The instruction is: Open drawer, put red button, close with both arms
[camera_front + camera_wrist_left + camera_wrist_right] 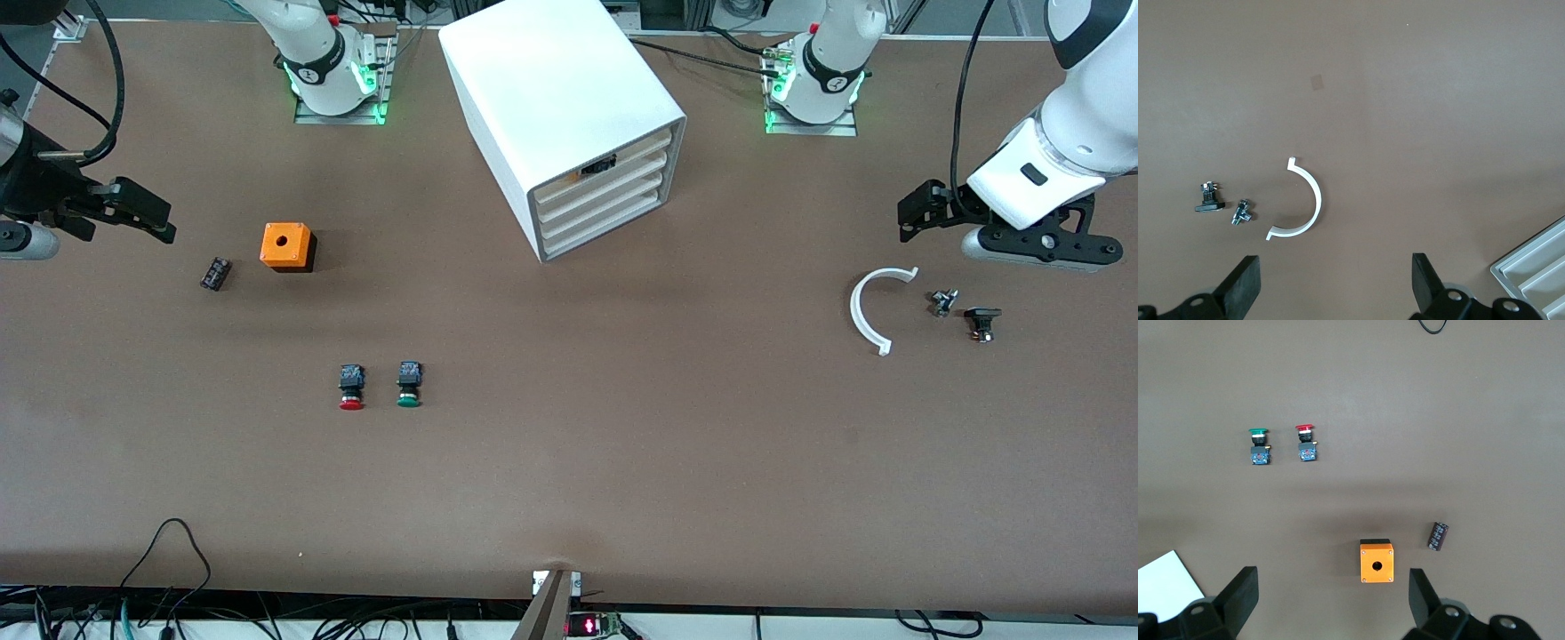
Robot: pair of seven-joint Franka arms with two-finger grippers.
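While I wait: both arms idle
Grippers: left (925,212), right (142,213) agape, empty
Drawer (597,180): closed
Red button (351,388): on table (622,444)

The front view looks down from high across the brown table (569,498), facing both arm bases along its top edge, and takes in the whole surface. The left wrist view looks straight down from well above, its open black gripper (1335,293) framing the curved white plastic half-ring (1305,200) just ahead of the jaws; the front view shares that ring (867,311). The right wrist view also faces down from height, past its open gripper (1331,610), onto the orange square box with a round hole (1377,563), likewise shared with the front view (285,244).
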